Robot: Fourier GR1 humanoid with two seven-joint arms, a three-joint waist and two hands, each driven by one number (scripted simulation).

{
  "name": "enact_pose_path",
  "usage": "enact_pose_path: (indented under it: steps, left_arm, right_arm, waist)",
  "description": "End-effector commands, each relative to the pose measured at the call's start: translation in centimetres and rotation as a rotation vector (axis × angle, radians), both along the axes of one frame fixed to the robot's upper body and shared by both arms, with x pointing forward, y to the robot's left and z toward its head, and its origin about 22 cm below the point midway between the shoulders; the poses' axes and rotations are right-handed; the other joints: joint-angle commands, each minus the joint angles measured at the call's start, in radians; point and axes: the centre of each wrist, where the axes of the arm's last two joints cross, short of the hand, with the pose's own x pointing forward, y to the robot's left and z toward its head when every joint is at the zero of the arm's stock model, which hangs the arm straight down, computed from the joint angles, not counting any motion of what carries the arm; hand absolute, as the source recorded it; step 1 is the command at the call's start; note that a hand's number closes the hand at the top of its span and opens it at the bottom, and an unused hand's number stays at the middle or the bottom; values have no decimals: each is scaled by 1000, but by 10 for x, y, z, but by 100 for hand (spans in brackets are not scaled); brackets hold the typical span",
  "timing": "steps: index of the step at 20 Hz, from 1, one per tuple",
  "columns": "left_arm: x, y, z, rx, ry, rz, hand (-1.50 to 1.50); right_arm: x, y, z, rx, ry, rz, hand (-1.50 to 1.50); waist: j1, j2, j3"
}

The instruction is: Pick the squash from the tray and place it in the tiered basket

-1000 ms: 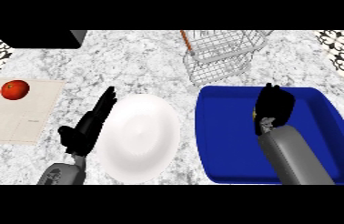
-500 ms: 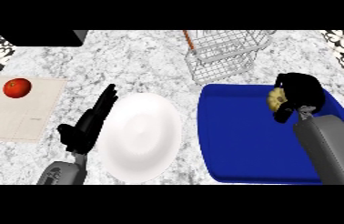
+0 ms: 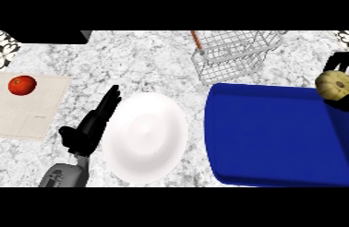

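Right hand [image 3: 337, 64] has lifted rightward, curled round the pale, ribbed squash [image 3: 333, 84] above the blue tray [image 3: 273, 138].

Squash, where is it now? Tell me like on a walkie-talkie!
Right hand shut on squash, lifted at the blue tray's right edge. Left hand open, resting beside white plate. Tiered basket ahead, nothing blocking.
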Motion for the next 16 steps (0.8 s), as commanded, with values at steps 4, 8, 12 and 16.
enact_pose_path:
  steps: [4, 8, 12, 16]
  left_arm:
    - [4, -11, 0, 9, 2, -10, 0]
    - [15, -27, 1, 10, -2, -8, 0]
    - [11, -4, -4, 17, 15, 4, 0]
    - [11, -18, 1, 11, 1, -23, 0]
  right_arm:
    - [2, -58, 59, 434, -175, 206, 150]
    - [14, -64, 103, 454, -213, 273, 150]
    - [40, -36, 135, 454, -176, 303, 150]
    - [68, 8, 170, 520, -169, 287, 150]
  waist:
    - [10, -5, -3]
    - [13, -3, -6]
    - [6, -11, -7]
    - [20, -9, -8]
